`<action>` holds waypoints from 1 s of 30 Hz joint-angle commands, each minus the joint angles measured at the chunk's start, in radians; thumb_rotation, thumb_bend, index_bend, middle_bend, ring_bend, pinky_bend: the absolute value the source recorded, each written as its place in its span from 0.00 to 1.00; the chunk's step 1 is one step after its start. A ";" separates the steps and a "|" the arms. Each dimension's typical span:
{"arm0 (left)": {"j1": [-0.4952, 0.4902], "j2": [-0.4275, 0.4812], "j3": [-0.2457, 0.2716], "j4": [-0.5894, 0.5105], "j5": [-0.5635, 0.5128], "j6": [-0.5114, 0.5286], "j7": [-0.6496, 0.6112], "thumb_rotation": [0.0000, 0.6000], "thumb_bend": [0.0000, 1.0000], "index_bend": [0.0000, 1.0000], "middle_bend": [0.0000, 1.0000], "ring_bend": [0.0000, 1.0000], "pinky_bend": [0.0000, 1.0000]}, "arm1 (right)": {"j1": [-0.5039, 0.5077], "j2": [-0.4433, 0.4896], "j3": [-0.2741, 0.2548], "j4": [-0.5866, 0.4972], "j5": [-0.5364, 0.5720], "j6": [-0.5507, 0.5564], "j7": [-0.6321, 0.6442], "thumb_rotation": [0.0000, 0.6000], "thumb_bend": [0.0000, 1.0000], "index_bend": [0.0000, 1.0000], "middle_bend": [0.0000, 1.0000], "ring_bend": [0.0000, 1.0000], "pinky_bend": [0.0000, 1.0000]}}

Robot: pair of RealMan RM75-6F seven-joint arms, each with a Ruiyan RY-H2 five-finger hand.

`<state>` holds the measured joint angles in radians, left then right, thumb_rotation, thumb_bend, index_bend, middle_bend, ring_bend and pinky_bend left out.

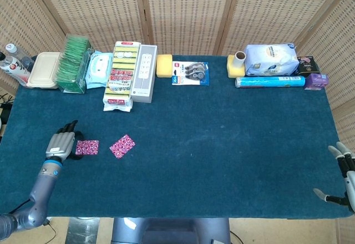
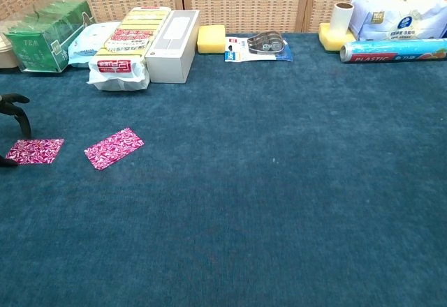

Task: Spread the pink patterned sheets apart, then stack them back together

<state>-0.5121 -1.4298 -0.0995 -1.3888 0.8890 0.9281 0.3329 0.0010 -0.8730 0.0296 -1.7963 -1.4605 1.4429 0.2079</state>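
Two pink sheets (image 1: 87,147) (image 1: 122,146) flat and apart near counter's (image 1: 222,144) left edge, left hand (image 1: 61,143) beside one, fingers spread, empty, right hand (image 1: 344,177) spread at right edge, green box (image 1: 75,64) packed with tea packets.

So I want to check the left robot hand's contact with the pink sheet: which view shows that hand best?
The head view: the whole left robot hand shows there, beside the left pink sheet. The chest view catches only dark fingertips at the frame edge.
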 commanded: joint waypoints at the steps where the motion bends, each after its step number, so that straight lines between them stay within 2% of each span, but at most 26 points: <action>1: -0.003 -0.003 0.001 0.002 -0.005 -0.001 0.008 1.00 0.16 0.36 0.00 0.00 0.11 | 0.000 0.000 0.000 -0.001 0.000 -0.001 0.000 1.00 0.00 0.07 0.00 0.00 0.00; 30: -0.028 -0.027 0.001 -0.015 -0.060 0.009 0.073 1.00 0.16 0.36 0.00 0.00 0.11 | -0.003 0.001 -0.001 0.003 -0.003 0.005 0.005 1.00 0.00 0.07 0.00 0.00 0.00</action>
<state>-0.5394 -1.4573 -0.0981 -1.4026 0.8305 0.9379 0.4047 -0.0021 -0.8720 0.0286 -1.7938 -1.4640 1.4477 0.2128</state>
